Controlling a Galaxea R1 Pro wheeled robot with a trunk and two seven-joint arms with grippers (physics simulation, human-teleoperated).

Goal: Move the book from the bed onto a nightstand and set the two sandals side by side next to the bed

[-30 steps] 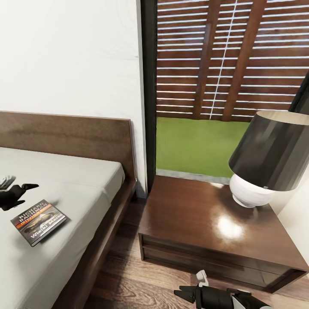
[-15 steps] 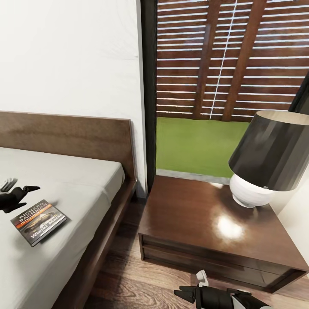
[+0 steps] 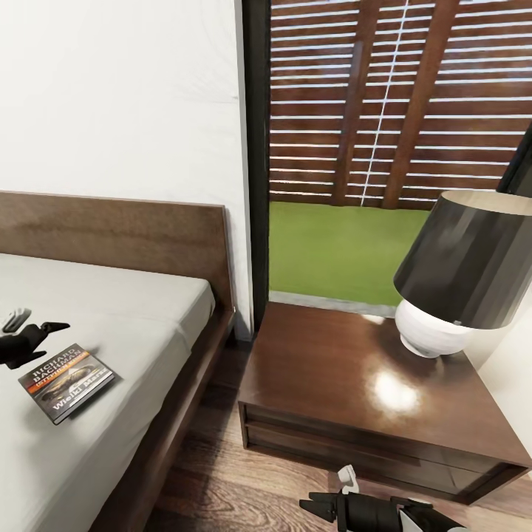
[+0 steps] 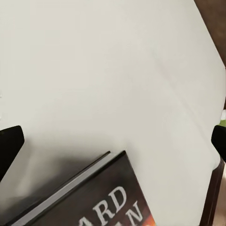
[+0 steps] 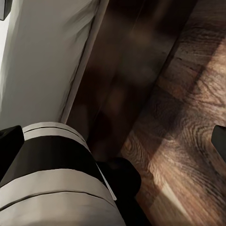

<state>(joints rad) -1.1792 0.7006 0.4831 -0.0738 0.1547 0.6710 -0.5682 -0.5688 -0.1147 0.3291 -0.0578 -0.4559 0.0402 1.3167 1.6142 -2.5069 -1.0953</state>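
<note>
The book (image 3: 66,382) lies flat on the light-grey mattress of the bed (image 3: 125,310), dark cover up with an orange-and-white title band. My left gripper (image 3: 37,324) hovers open just behind the book, at the view's left edge. In the left wrist view the book (image 4: 94,197) shows one corner between the widely spread fingertips (image 4: 10,141). The nightstand (image 3: 332,377) stands to the right of the bed. My right gripper (image 3: 325,491) hangs open low over the floor in front of the nightstand. The sandals are out of view.
A lamp (image 3: 458,273) with a dark shade and white base takes the nightstand's back right corner. A tall window with slatted wooden screen (image 3: 384,103) rises behind. The dark bed frame (image 5: 108,80) and plank floor (image 5: 188,117) appear in the right wrist view.
My left gripper has crept a little to the right, closer to the book. The book, the right arm and the camera have stayed put.
</note>
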